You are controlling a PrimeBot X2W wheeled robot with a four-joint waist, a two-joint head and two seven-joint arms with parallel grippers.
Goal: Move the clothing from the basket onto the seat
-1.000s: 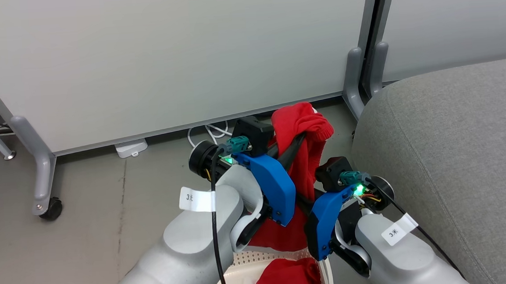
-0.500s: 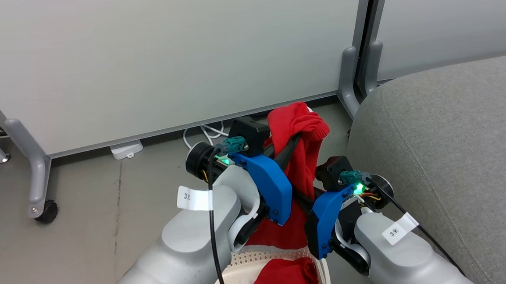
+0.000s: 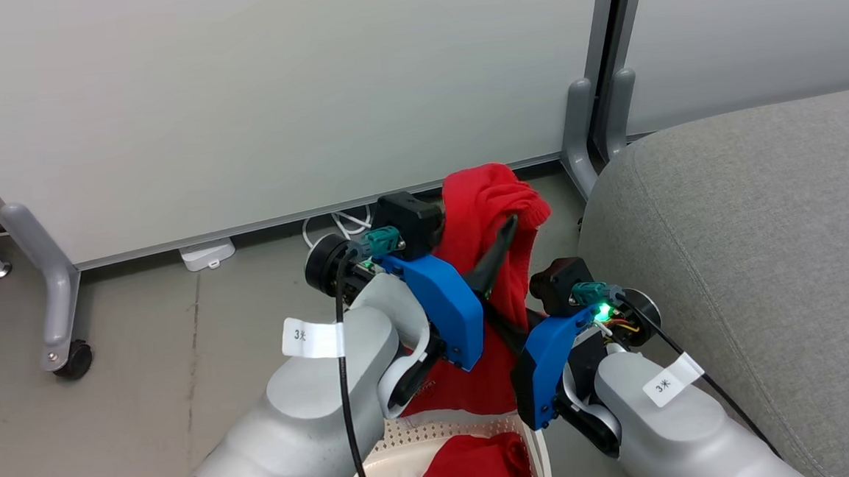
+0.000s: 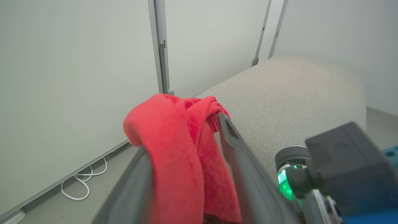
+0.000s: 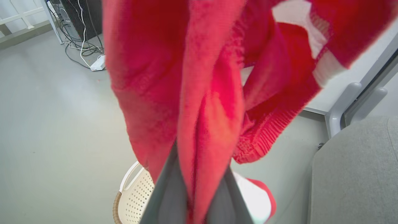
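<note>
We see the red garment [image 3: 483,209] lifted above the basket [image 3: 437,440] and hanging from both grippers. Its lower end reaches down to the basket's far rim; we cannot tell if it touches.

Right gripper [image 5: 200,161]: fingers pinched together on a fold of the red garment, with cloth bunching out above them.

Left gripper [image 4: 182,137]: fingers stand apart, with cloth draped loose between them and over one tip.

The second red garment [image 3: 475,471] lies inside the basket.

The seat [image 3: 749,248], grey fabric, stands just right of the basket.

A pale partition [image 3: 275,93] stands beyond the basket, with a white cable [image 3: 335,225] on the floor [image 3: 181,356] at its foot.
</note>
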